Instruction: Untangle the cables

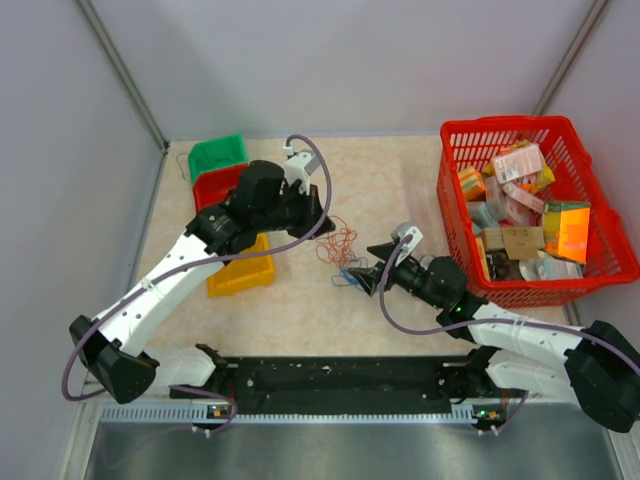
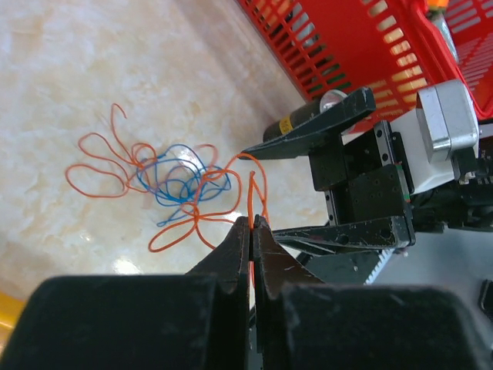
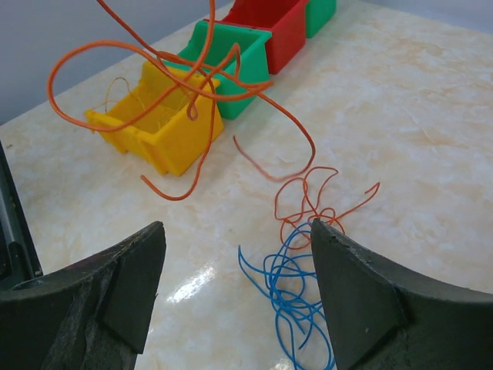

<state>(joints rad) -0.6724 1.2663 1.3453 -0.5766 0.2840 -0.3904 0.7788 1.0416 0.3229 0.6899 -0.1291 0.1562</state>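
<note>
The left hand [image 2: 252,224] has its fingers pressed together on one orange wire [image 2: 251,193], which stands up from between the tips. From the right wrist view, orange loops [image 3: 202,86] hang in the air above the bench [image 3: 416,116]. The rest of the cables [image 1: 340,256] lie in a loose tangle on the bench near its middle, between the two hands; blue wires [image 2: 171,176] sit at the near end of the tangle with orange strands mostly beyond them. The right hand [image 3: 239,266] is just beside the tangle, its fingers spread wide with nothing between them; the blue wires lie on the bench just ahead of it. A yellow bin [image 3: 166,131] stands to the left, and a red basket [image 1: 520,290] filled with packets stands at the right edge.
</note>
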